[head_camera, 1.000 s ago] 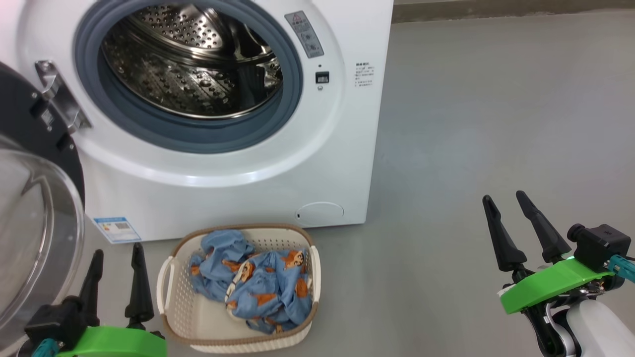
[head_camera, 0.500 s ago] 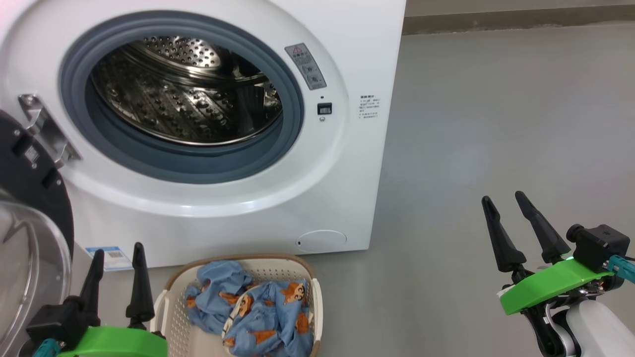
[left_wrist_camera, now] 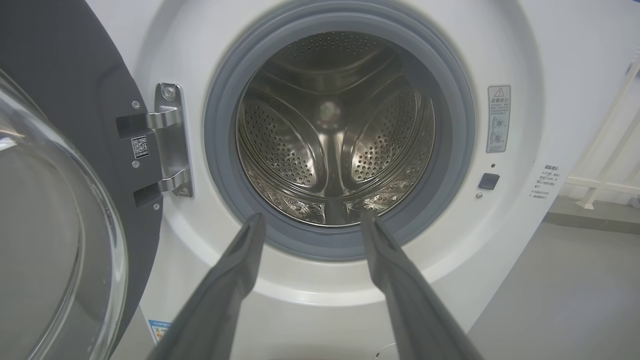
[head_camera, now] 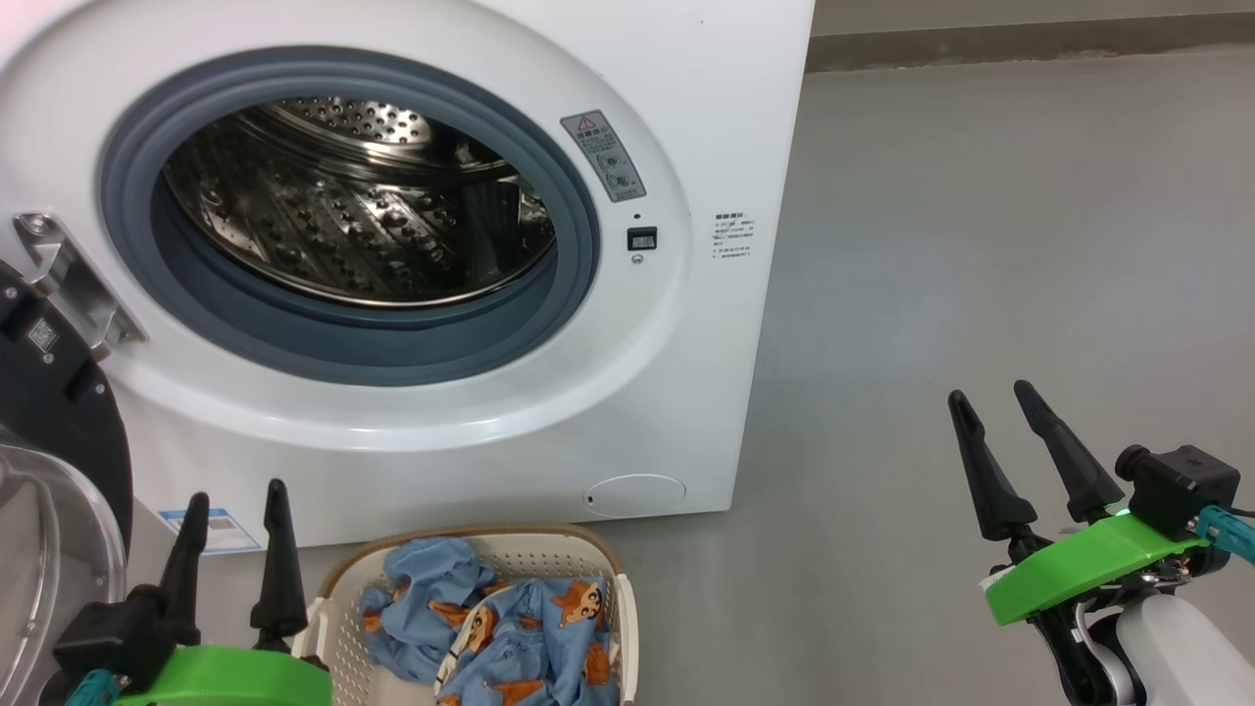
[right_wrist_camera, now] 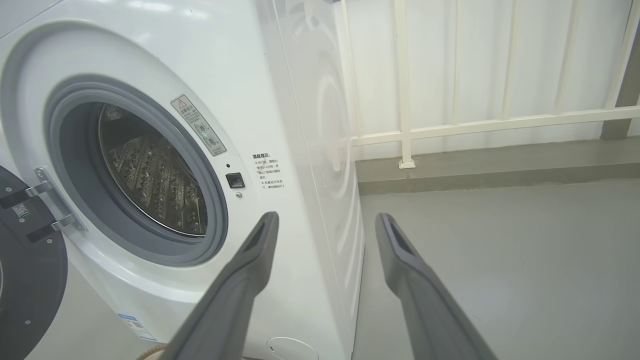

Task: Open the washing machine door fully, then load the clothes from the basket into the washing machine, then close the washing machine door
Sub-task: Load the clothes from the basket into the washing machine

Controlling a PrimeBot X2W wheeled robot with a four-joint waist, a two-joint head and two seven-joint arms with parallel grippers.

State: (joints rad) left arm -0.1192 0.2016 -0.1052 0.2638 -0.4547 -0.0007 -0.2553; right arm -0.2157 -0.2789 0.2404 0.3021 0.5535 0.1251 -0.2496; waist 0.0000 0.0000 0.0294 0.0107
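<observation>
The white washing machine [head_camera: 686,147] stands ahead with its steel drum [head_camera: 343,206] exposed inside a grey gasket. Its door [head_camera: 49,461] hangs swung out at the far left on a metal hinge [head_camera: 64,284], black rim and clear dome showing; the left wrist view has the door [left_wrist_camera: 55,200] at its left. On the floor before the machine sits the cream basket [head_camera: 627,608] holding light-blue clothes [head_camera: 510,628] with orange figures. My left gripper [head_camera: 233,495] is open, just left of the basket. Far off at the right, my right gripper [head_camera: 988,394] is open over bare floor.
Grey floor [head_camera: 980,245] spreads to the right of the machine. A white railing [right_wrist_camera: 475,120] and a low kerb run behind it. A blue label [head_camera: 211,528] sits low on the machine's front.
I have rolled closer to the machine, so the machine and basket sit lower in the picture. Both grippers keep their places and stay open.
</observation>
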